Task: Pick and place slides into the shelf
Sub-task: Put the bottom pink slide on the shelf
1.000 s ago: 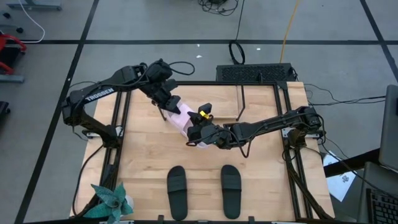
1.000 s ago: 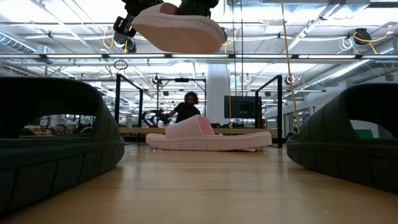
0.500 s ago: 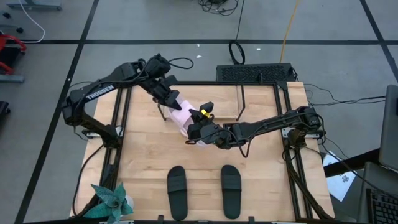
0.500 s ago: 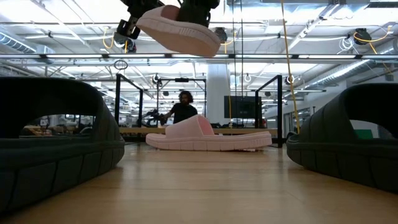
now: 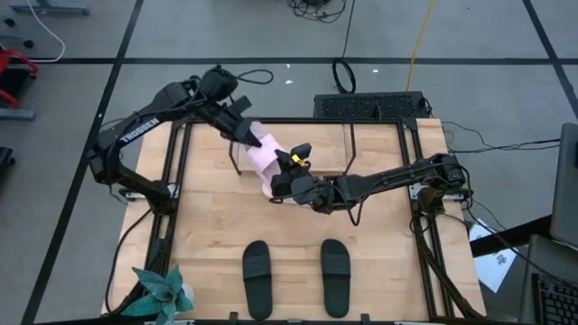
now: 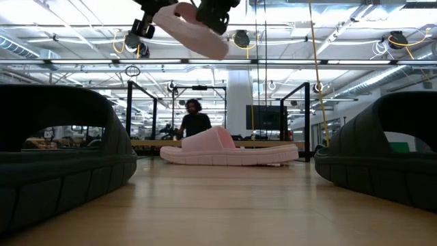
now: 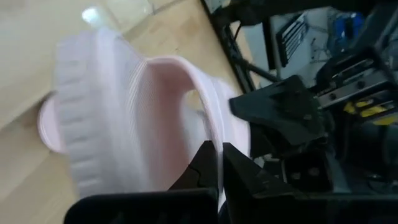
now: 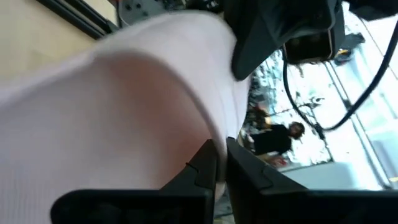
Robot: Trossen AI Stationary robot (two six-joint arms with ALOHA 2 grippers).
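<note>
Wooden tabletop with both grippers, left gripper and right gripper, clenched on one pink slide lifted mid-table; second pink slide, black pair and shelf unfilled

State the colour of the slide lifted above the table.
Pale pink slide, clearest in the low view.

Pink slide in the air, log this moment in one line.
left pincer: shut on pink slide | right pincer: shut on pink slide | slide: airborne | shelf: no slides visible
</note>
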